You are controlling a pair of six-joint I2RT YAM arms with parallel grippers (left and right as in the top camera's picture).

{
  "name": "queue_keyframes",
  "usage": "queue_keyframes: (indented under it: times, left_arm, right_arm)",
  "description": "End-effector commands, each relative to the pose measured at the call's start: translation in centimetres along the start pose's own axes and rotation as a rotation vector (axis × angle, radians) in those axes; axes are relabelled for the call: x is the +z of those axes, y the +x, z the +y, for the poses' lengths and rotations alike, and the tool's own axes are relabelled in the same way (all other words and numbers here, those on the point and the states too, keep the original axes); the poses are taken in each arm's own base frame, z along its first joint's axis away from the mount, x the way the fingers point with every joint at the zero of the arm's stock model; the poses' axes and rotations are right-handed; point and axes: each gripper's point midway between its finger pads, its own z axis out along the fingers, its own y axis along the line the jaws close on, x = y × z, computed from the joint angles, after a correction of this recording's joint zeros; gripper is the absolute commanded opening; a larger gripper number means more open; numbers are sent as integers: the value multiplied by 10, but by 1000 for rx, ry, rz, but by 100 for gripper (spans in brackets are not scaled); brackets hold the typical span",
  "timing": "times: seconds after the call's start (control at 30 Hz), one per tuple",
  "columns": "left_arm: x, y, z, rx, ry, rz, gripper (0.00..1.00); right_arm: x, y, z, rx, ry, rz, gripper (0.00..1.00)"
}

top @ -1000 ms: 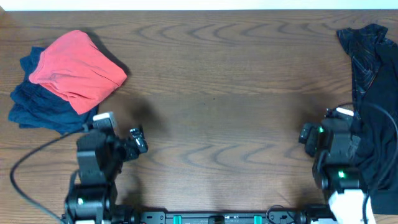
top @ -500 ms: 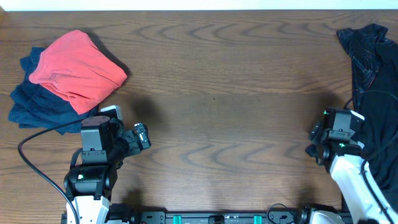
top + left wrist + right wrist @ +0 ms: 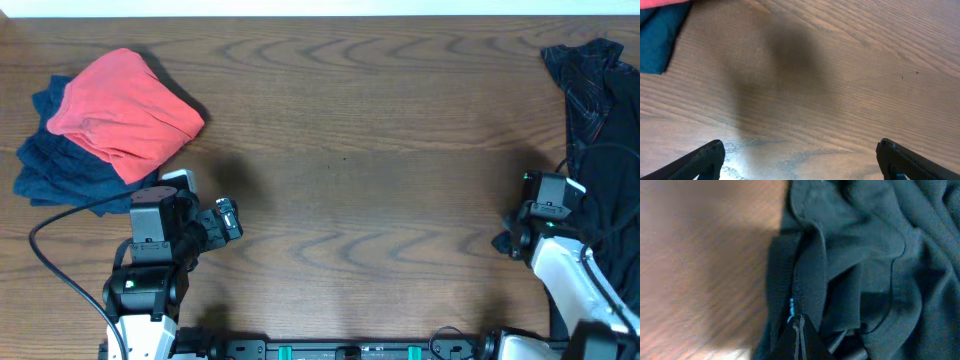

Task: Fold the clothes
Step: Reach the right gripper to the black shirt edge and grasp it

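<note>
A crumpled dark garment (image 3: 600, 130) lies along the table's right edge. My right arm (image 3: 545, 215) leans over its left border. In the right wrist view my right gripper (image 3: 799, 327) is shut, its tips pressed together on a fold at the hem of the dark garment (image 3: 860, 250). At the far left a folded red garment (image 3: 125, 110) rests on a folded blue garment (image 3: 55, 170). My left gripper (image 3: 225, 220) stands open and holds nothing, just right of that stack; its fingers (image 3: 705, 160) frame bare wood, with the blue garment's corner (image 3: 657, 37) at the upper left.
The wooden table (image 3: 350, 170) runs between the two piles. A black cable (image 3: 60, 235) loops beside the left arm. The table's back edge (image 3: 320, 16) is at the top, and both arm bases sit at the front edge.
My right gripper has closed from wide open while the right arm shifted right onto the dark garment's edge. The left arm settled slightly and has since stayed open and still.
</note>
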Motion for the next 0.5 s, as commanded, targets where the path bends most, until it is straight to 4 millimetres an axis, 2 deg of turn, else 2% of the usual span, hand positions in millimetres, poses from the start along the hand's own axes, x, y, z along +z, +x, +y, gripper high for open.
queue_keyframes:
  times: [0.0,0.1,0.17,0.23,0.27,0.33,0.37,0.47]
  left_arm:
    - [-5,-7,-4,-3,16,-18,98]
    - [-5,-7,-4,-3,16,-18,98]
    - [-5,-7,-4,-3,16,-18,98]
    - [-5,-7,-4,-3,16,-18,98]
    - [-5,-7,-4,-3,16,-17,98]
    - [-5,-6,-4,-3,15,-14,98]
    - [-5,-6,-4,-3,15,-14,98]
    - [-5,-7,-4,-3,15,-14,98]
  right_arm:
    - [-34,-52,14,5,-115,-129,1]
    - [-75,-88,34,-21,-281,-228,1]
    - [-97,-104,43,-19,-361,-280,1]
    - [-105,-109,41,-7,-369,-297,1]
    - [-103,-106,38,2,-355,-286,4]
    - [-90,-94,25,29,-270,-232,28]
    - [-82,-86,18,45,-218,-199,35]
    - [-54,-56,-1,93,-77,-91,47]
